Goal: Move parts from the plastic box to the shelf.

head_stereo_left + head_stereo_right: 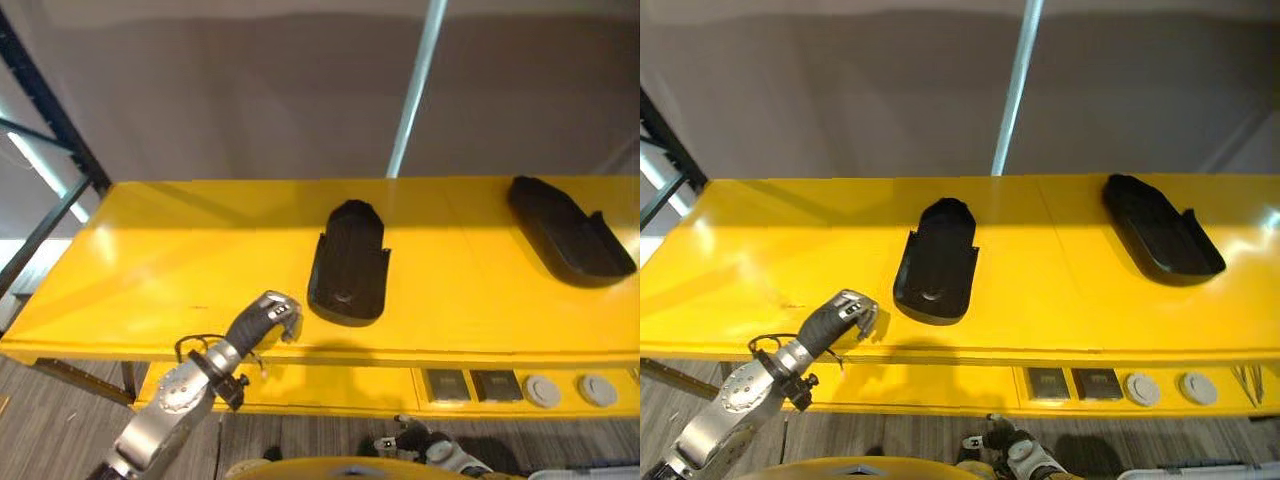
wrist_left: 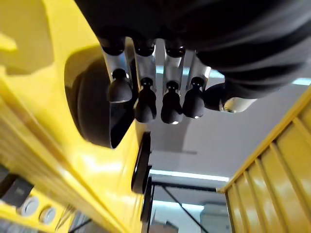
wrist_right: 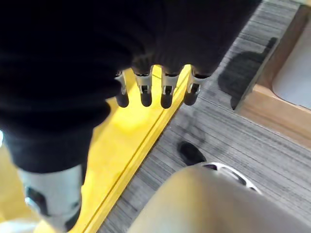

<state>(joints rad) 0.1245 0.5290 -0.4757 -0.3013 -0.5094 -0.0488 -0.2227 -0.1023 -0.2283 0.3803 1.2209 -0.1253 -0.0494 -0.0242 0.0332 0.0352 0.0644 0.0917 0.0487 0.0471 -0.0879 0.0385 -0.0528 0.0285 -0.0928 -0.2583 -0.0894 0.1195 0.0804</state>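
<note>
1. Two black parts already lie on the yellow shelf (image 1: 150, 260): one part (image 1: 349, 265) near the middle, the other part (image 1: 568, 230) well apart at the robot's right. The plastic box cannot be made out.

2. The left hand (image 1: 268, 318) hovers at the shelf's front edge, just beside the middle part's near end. Its fingers (image 2: 146, 104) hang loose and a little bent, holding nothing. A careless swing toward the right could knock that part askew or nudge it toward the edge.

3. The hand sits close to the shelf lip, so pulling it back low risks catching the fingers on the edge.

4. The right hand (image 3: 73, 63) hangs low by the yellow edge above the floor, fingers relaxed and empty; raising it blind could strike the shelf's underside.
</note>
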